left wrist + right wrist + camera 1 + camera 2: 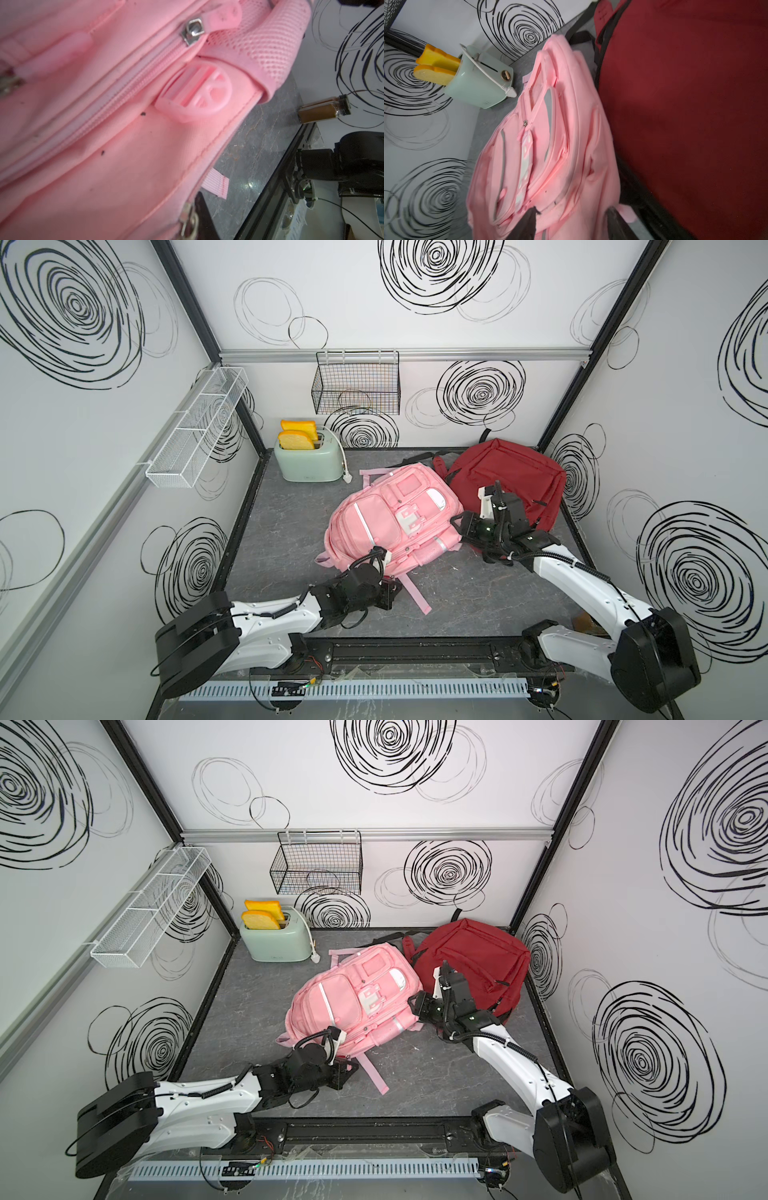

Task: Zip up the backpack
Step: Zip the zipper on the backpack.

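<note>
The pink fabric backpack point(386, 518) lies flat near the mint-green toaster point(309, 462), and I judge my left gripper point(394, 588), closed at the bag's edge farthest from that toaster, anchors it so my right gripper point(572, 226), jaws apart, can take a zipper pull.

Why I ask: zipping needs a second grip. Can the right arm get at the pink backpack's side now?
Probably yes: the right arm's fingers stand open at the pink backpack, nothing between.
</note>
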`<state>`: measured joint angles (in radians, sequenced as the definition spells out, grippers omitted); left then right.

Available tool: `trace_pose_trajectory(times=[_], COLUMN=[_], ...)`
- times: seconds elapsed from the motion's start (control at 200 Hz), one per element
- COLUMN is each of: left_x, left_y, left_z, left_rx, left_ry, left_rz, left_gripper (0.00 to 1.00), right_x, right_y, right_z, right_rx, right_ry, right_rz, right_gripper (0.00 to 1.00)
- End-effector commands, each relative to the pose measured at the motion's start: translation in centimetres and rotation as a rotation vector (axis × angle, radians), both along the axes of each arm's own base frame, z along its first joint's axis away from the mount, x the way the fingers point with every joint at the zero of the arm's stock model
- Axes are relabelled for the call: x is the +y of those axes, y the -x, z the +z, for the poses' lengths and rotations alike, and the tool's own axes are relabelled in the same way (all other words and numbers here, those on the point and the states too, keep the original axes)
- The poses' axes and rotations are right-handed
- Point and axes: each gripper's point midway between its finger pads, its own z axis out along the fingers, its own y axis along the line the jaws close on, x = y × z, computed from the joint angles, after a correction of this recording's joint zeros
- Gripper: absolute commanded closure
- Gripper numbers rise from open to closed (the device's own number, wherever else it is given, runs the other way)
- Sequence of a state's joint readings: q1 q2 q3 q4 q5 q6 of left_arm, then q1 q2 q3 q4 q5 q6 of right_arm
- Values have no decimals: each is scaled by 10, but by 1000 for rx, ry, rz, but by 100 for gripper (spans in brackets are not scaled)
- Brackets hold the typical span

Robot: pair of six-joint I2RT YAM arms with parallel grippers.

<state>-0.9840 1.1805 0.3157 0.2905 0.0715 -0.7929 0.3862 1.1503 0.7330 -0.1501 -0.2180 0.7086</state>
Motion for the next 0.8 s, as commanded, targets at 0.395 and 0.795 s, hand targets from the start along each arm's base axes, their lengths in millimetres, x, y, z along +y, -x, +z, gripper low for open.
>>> trace_pose_trajectory(times=[0.395,0.795], left_x=[-25,-32], left_y=[0,-2], left_z=[15,23], left_rx=[-38,-49], left_ry=[56,72], left_rz=[-48,-54], left_gripper=[100,100], right_x=[-2,47], right_y=[64,96], right_z=[-12,-54], right_rx=[34,163], right_ry=[-348,-364], right_rz=[-112,-5], right_gripper=[21,20])
